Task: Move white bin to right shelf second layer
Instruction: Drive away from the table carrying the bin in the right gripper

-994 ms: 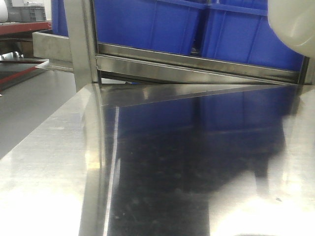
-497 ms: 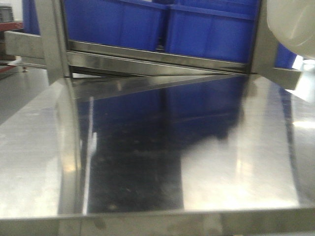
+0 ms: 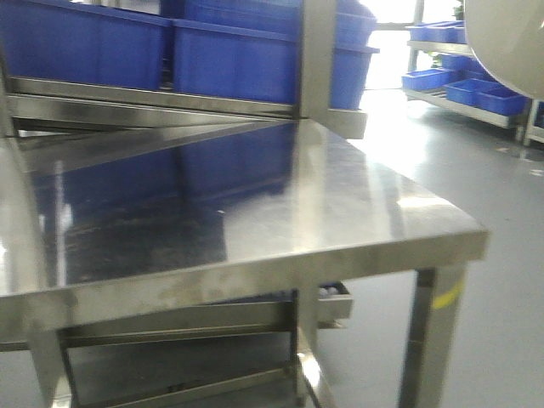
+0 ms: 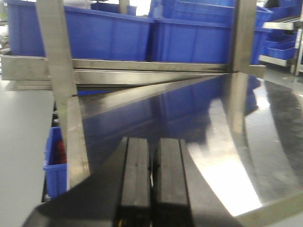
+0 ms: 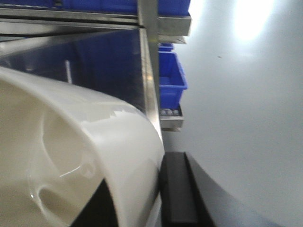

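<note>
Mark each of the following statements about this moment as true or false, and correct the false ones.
1. The white bin stands on the steel tabletop. False: it is up in the air at the top right of the front view, touching no surface there.
2. The left gripper holds nothing, and its fingers are close together. True.
3. The crates on the rack behind the tabletop are blue. True.
4. The right gripper is empty. False: it is clamped on the wall of the white bin, with one black finger on the outside.
</note>
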